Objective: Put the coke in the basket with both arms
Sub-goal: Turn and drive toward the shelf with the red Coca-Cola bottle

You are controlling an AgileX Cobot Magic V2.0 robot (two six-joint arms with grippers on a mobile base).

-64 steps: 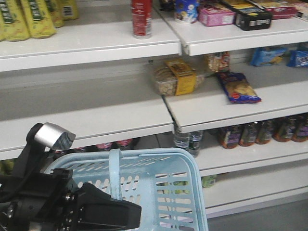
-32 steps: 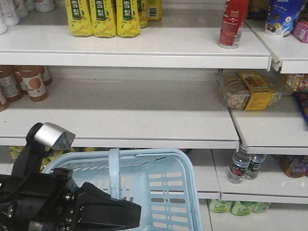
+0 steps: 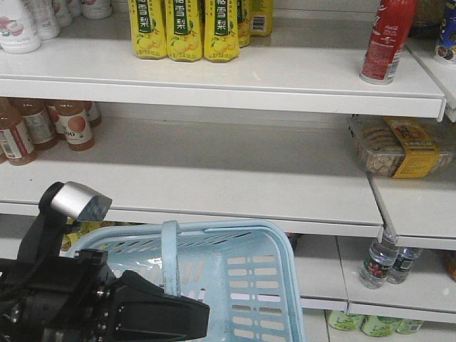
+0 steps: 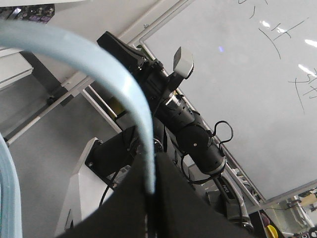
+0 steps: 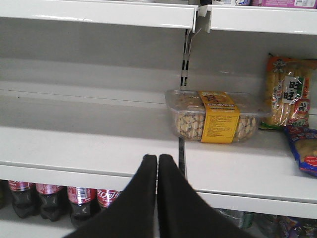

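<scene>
Left hand (image 4: pixel 151 206) pinches the basket (image 3: pixel 251 246) strap; coke (image 3: pixel 388 37) shelved high, well apart.

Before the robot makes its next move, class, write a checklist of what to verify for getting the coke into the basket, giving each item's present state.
1. Locate coke: ok, upright on the top shelf, right side of the front view.
2. Grip on basket: ok, left end effector shut on its strap handle.
3. Right end effector open: not ok, shut and empty.
4. Right end effector facing coke: not ok, its view shows a biscuit tray, with coke bottles on the shelf below.
5. Room in basket: ok, nothing visible inside.
</scene>
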